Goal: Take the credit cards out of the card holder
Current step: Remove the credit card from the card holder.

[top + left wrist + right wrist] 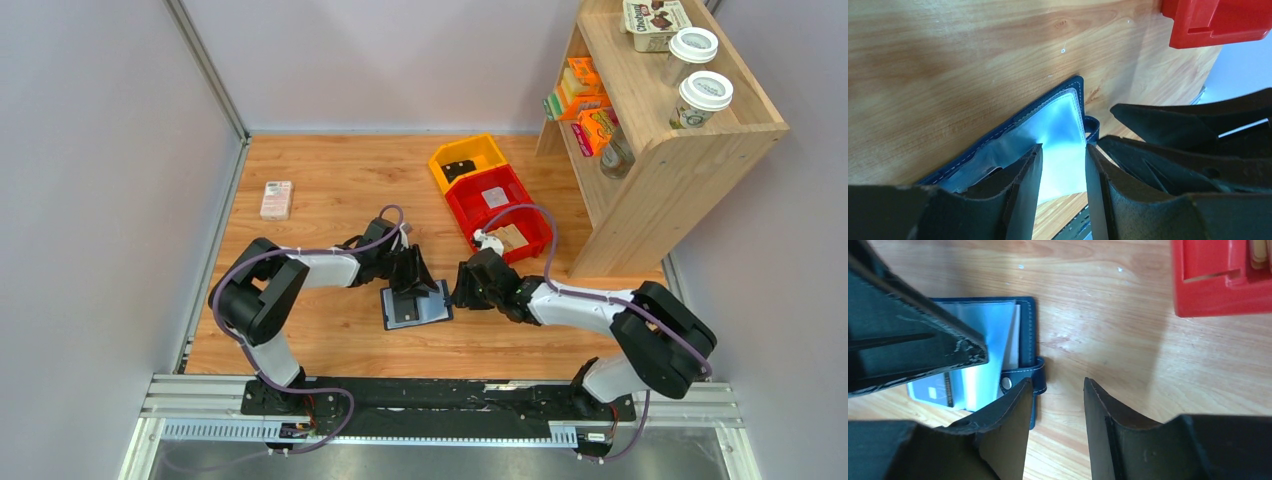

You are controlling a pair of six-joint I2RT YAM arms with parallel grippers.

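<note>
Beyond the card holder (pixel 415 307), a box (pixel 655 22) reads "Choco".

Left arm (pixel 325 268) and right arm (pixel 580 306): white-shelled links set between bulky black joint housings. A lilac-grey cable (pixel 545 226) loops along each arm, tied to the links. Both bases sit on a black plate (pixel 450 395) fixed to a ribbed aluminium rail (pixel 200 406). The jaws are matt black and wedge-shaped, with scuffed edges.
</note>
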